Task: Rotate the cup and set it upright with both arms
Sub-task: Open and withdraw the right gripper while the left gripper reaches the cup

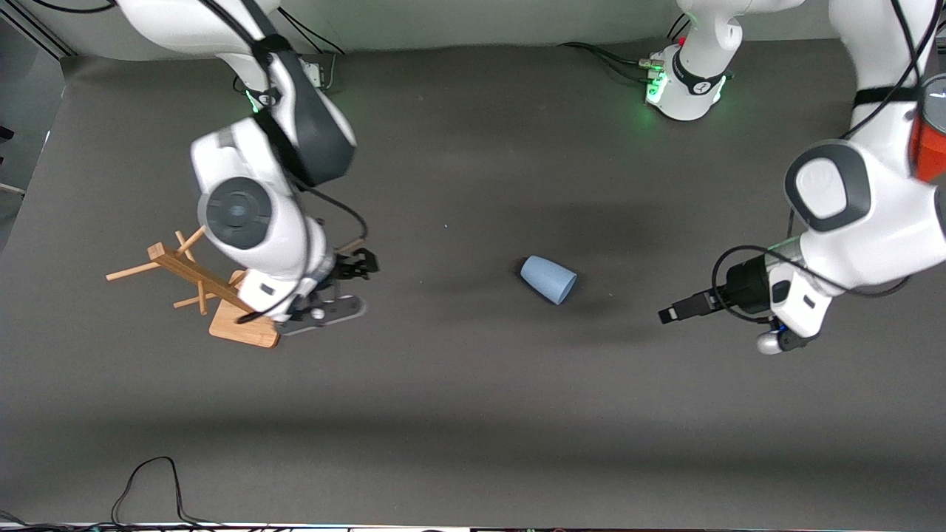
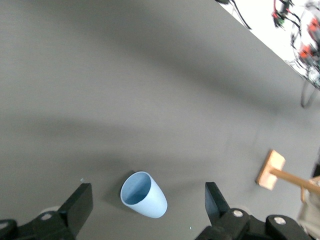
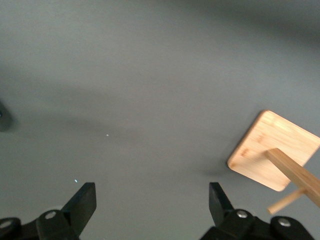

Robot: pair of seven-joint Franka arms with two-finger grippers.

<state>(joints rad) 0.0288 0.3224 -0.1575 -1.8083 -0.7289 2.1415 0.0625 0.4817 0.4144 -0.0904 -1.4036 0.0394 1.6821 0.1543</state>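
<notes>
A small light-blue cup (image 1: 548,279) lay on its side on the dark grey tabletop (image 1: 473,414), roughly midway between the two grippers and touching neither. Its open mouth faced toward the left arm's end of the tabletop, which is why the left wrist view looked straight into its hollow interior (image 2: 143,194).

The left gripper (image 1: 669,314) hung high over the tabletop, well apart from the cup and pointing toward it. Its fingers (image 2: 79,206) stood wide open and held nothing; in its own wrist view the cup sat framed between them, so this looked like the line-up for a first grasp.

The right gripper (image 1: 347,284) was over the tabletop toward the right arm's end, also fully open and empty, its fingers (image 3: 84,202) framing only bare tabletop. It was moving, probably to receive the cup once the other arm had lifted and turned it.

Just beside the right gripper stood a wooden rack (image 1: 214,295), a square base with a slanted post and pegs, partly hidden by the arm; it may be a cup stand.

The cup had not yet been uprighted.
</notes>
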